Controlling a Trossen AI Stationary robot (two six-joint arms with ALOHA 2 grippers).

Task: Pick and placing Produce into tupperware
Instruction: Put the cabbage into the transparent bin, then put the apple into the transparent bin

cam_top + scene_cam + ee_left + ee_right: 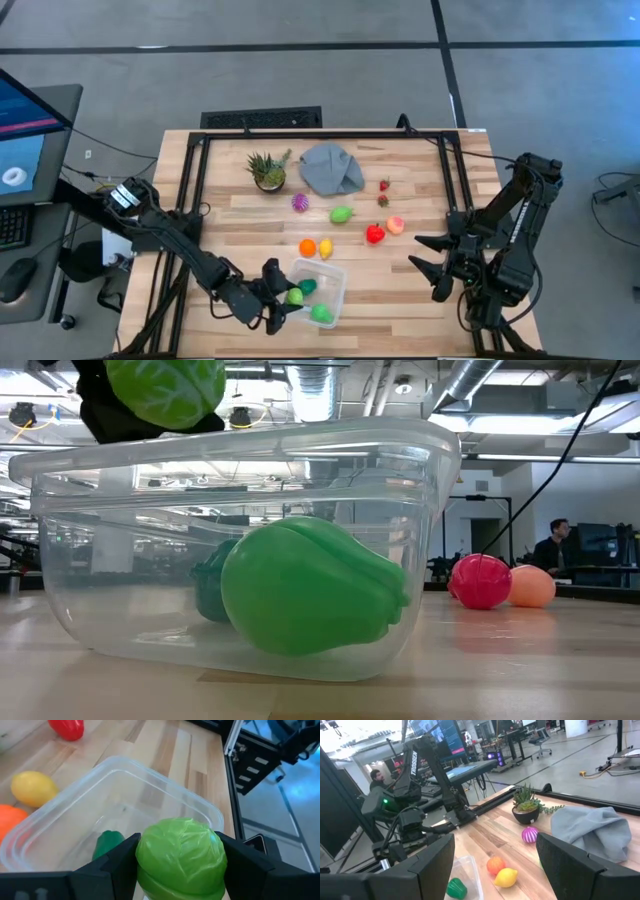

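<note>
Clamped on either side of the round green cabbage-like toy (181, 854), the fingers (117, 865) of my left gripper (283, 297) hold it just above the near rim of the tupperware (335, 285), which sits at the front of the table (420, 165). Inside already lie a bright green ridged piece (305, 588) and a darker green one (107, 844) behind it, so I judge the free floor is on the side toward the far wall. To do this well I would carry the toy a little further over the open box, lower it until it nearly touches the bottom, and only then let go, since a round piece dropped from the rim may bounce out or tip the light container. My right gripper (432, 262) waits with its fingers apart at the table's right edge, holding nothing. The lemon (33, 789), orange (10, 820) and red pieces (375, 234) are outside the box.
</note>
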